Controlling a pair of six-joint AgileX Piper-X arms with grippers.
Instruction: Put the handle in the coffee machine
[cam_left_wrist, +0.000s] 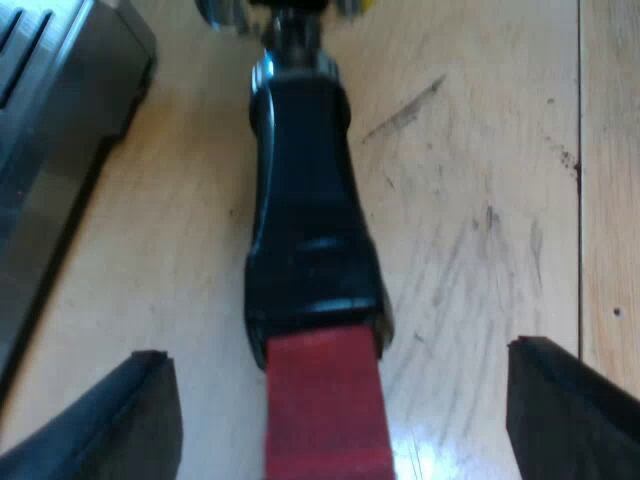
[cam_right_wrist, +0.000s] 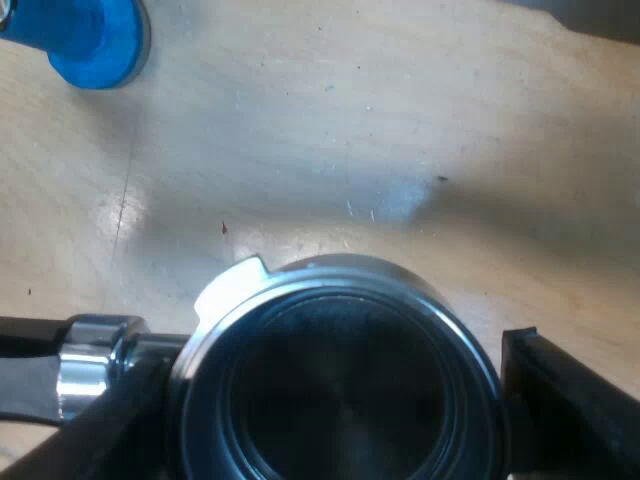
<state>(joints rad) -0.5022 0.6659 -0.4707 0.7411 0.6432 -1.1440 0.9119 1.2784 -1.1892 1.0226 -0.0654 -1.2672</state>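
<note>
The metal holder's dark handle (cam_left_wrist: 300, 230) is held up above the wooden table, its red end (cam_left_wrist: 325, 400) pointing toward my left wrist. My left gripper (cam_left_wrist: 335, 358) is open, one black finger (cam_left_wrist: 120, 420) on each side of the red end and well clear of it. The holder's round metal basket (cam_right_wrist: 340, 370), dark inside, sits between the fingers of my right gripper (cam_right_wrist: 335, 372). Those fingers press against the basket's opposite sides, so the gripper is shut on it. The chrome collar (cam_right_wrist: 90, 375) joins the basket to the handle.
The espresso machine's dark grey body (cam_left_wrist: 50, 130) stands close beside the handle's far end. A blue tamper (cam_right_wrist: 95, 40) rests on the table beyond the basket. The wooden tabletop (cam_right_wrist: 380, 130) shows scratches and a seam.
</note>
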